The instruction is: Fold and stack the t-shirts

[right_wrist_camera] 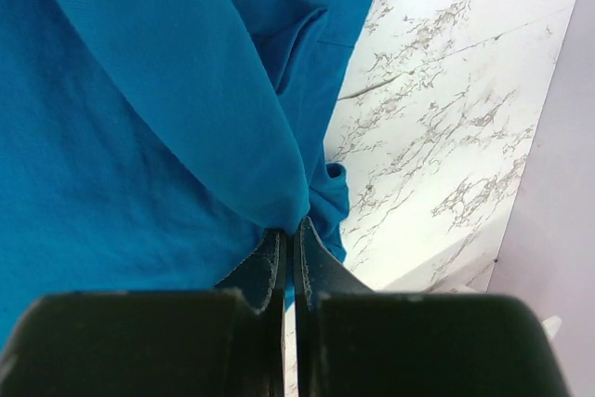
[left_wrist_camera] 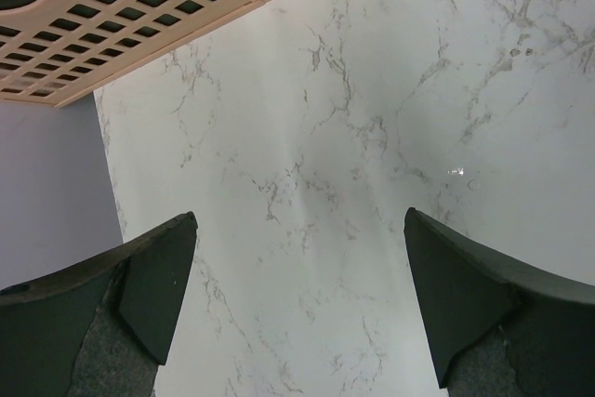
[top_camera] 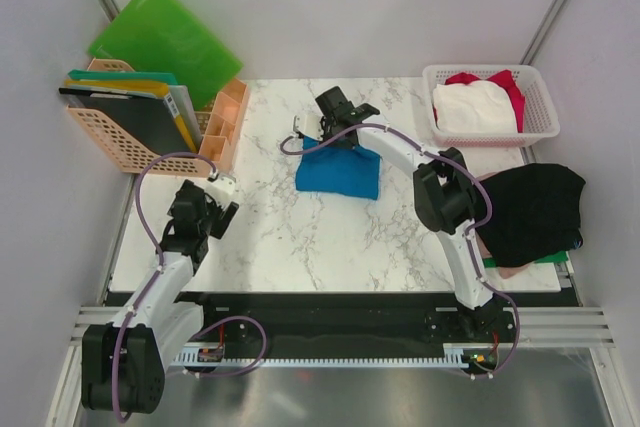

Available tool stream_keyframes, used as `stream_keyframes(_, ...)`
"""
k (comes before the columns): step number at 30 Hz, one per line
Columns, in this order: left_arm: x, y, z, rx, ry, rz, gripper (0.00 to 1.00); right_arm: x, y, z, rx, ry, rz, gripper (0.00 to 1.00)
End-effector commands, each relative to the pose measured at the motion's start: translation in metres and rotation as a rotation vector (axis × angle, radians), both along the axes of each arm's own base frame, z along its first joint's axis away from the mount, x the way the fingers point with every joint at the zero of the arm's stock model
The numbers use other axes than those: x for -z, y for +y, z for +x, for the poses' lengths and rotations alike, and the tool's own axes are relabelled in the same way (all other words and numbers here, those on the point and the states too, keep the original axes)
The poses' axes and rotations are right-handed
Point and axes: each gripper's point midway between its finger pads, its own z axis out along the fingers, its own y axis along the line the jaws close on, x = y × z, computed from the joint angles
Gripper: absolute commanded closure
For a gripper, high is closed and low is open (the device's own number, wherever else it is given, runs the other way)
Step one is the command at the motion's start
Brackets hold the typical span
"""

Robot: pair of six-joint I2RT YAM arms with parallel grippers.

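My right jaws are clamped shut on a pinched fold at the far edge of the blue t-shirt [top_camera: 338,173], which lies in the middle of the marble surface [top_camera: 270,237]. My left jaws hang wide open over bare marble, holding nothing. I'd carry that edge low and straight toward me, so the hems line up evenly. I can read no writing anywhere.

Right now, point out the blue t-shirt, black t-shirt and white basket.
blue t-shirt [top_camera: 340,175]: top view, middle of the cloth.
black t-shirt [top_camera: 530,212]: top view, centre of the cloth.
white basket [top_camera: 490,138]: top view, front wall.
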Motion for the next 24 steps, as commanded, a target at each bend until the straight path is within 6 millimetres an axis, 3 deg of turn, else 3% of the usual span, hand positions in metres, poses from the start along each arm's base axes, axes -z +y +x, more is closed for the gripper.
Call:
stream_keyframes(1, -0.011, -0.002, 0.011, -0.007, -0.048, -0.021, 0.0, -0.005, -0.001, 0.02, 0.007, -0.062, -0.011, 1.0)
stream_keyframes(3, -0.01, -0.004, 0.011, -0.005, -0.047, -0.031, 0.0, 0.003, -0.006, 0.025, 0.026, -0.071, -0.027, 0.98)
stream_keyframes(5, -0.01, -0.005, 0.011, -0.002, -0.043, -0.037, 0.0, 0.006, -0.013, 0.03, 0.058, -0.086, -0.03, 0.69)
stream_keyframes(6, -0.009, -0.005, 0.009, 0.0, -0.041, -0.035, 0.0, 0.007, -0.014, 0.033, 0.074, -0.101, -0.02, 0.5)
stream_keyframes(7, -0.009, -0.005, 0.009, 0.001, -0.041, -0.033, 0.0, 0.005, -0.016, 0.035, 0.087, -0.109, -0.01, 0.25)
stream_keyframes(8, -0.01, -0.005, 0.009, 0.001, -0.042, -0.033, 0.0, 0.008, -0.02, 0.036, 0.112, -0.114, -0.003, 0.18)
stream_keyframes(11, -0.01, -0.005, 0.007, 0.004, -0.038, -0.037, 0.0, -0.005, -0.023, 0.042, 0.169, -0.182, 0.025, 0.08)
stream_keyframes(17, -0.009, -0.007, 0.007, 0.004, -0.031, -0.048, 0.0, -0.017, -0.026, 0.043, 0.199, -0.218, 0.043, 0.06)
stream_keyframes(24, -0.007, -0.009, 0.006, 0.013, -0.02, -0.054, 0.0, -0.073, -0.024, 0.034, 0.247, -0.284, 0.153, 0.02)
